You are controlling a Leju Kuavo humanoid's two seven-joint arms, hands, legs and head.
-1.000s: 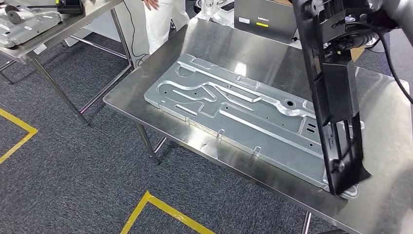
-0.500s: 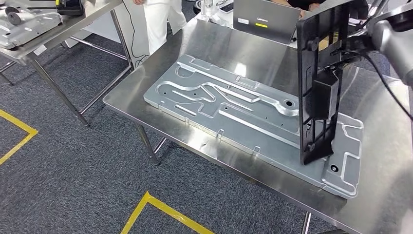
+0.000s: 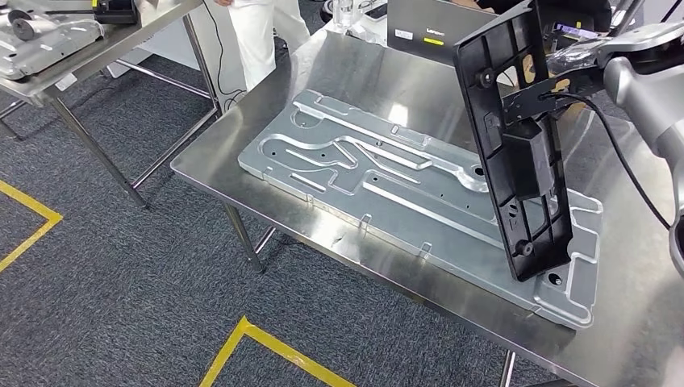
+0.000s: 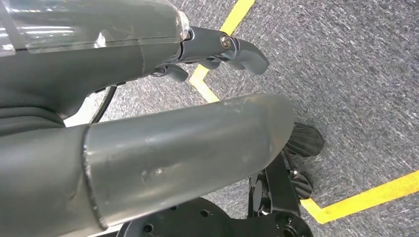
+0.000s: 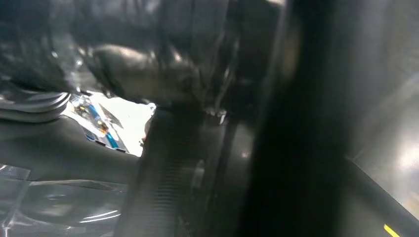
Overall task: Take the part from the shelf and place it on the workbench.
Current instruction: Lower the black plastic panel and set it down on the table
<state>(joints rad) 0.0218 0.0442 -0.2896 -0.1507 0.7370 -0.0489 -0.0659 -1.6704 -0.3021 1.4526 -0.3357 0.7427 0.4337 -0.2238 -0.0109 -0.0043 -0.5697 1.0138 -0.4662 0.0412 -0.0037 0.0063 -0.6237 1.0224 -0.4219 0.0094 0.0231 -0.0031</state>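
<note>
A long black plastic part (image 3: 516, 153) stands nearly upright over the steel workbench (image 3: 355, 72), its top leaning left. My right hand (image 3: 574, 58) grips it near the upper end, with the silver arm coming in from the right. The part's lower end hangs at the right end of a large stamped metal plate (image 3: 387, 185) lying on the bench; I cannot tell whether they touch. In the right wrist view the dark part (image 5: 296, 123) is blurred and close against the hand (image 5: 143, 74). My left hand (image 4: 148, 123) hangs over the carpet, fingers apart, holding nothing.
A grey laptop (image 3: 440, 28) stands at the bench's far edge. A second steel table (image 3: 97, 48) with metal parts is at the upper left. A person in white (image 3: 262, 32) stands behind the bench. Yellow tape (image 3: 266, 347) marks the carpet.
My right hand has carried the black part leftward and farther over the plate. Its top has tipped to the left and its lower end has risen from the bench's near right edge.
</note>
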